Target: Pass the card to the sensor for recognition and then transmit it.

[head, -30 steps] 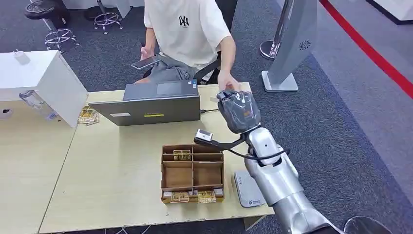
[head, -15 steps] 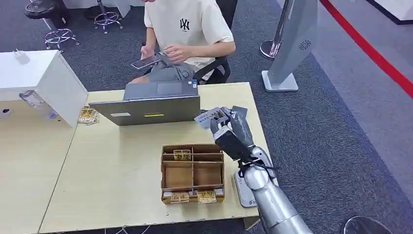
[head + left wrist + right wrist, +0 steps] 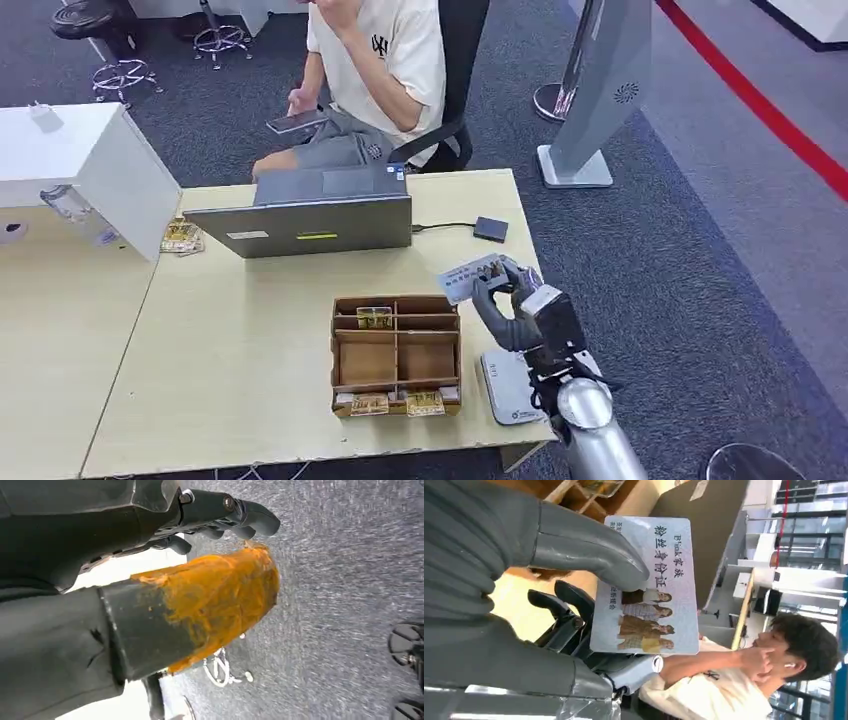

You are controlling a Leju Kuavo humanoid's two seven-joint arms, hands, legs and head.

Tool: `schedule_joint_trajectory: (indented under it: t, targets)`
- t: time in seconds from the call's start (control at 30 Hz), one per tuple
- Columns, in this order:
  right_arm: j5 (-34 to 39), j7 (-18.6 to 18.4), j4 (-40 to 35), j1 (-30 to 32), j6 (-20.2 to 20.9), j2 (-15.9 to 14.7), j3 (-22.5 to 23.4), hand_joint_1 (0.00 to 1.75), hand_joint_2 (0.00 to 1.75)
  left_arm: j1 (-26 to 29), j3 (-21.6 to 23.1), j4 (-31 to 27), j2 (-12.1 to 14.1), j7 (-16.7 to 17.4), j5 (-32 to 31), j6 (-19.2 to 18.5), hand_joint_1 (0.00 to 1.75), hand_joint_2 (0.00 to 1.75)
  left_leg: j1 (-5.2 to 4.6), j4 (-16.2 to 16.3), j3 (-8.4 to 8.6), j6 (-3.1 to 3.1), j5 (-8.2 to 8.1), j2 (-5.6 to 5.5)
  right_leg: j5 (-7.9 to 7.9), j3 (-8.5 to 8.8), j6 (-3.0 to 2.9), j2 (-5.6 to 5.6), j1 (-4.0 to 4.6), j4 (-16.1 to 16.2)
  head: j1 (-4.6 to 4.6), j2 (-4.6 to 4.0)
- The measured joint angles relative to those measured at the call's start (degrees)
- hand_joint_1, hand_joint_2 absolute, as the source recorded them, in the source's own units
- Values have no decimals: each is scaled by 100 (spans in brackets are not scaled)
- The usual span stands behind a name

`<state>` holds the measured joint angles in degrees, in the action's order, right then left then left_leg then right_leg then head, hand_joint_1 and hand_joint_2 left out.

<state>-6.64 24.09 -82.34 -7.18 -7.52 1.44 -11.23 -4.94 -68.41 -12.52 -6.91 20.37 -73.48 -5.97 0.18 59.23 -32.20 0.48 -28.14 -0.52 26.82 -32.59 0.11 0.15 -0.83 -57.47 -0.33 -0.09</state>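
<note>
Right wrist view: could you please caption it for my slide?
Right hand pinching a printed card, person seated behind.

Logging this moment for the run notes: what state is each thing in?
card: held in right hand, above the table
left hand: holds nothing, fingers curled
laptop: open, cable plugged in
sorting box: open-topped, cards in some compartments

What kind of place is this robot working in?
Probably an office or demo hall: a laptop on a wooden desk, grey carpet, and a seated person on an office chair.
</note>
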Motion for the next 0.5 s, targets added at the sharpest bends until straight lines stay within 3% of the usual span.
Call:
schedule_joint_trajectory:
  t: [0.27,0.5]
  targets:
    - [601,-7,-129,350,953,-487,918,175,175,9,-52,0,0,-11,37,0,0,0,-1,0,0,1,-1,1,-1,0,1,1,-1,0,0,0]
    - [719,2,250,418,1766,-782,1444,175,175,9,-55,0,0,-17,46,0,0,0,0,0,0,1,0,0,-2,0,1,1,0,0,0,0]
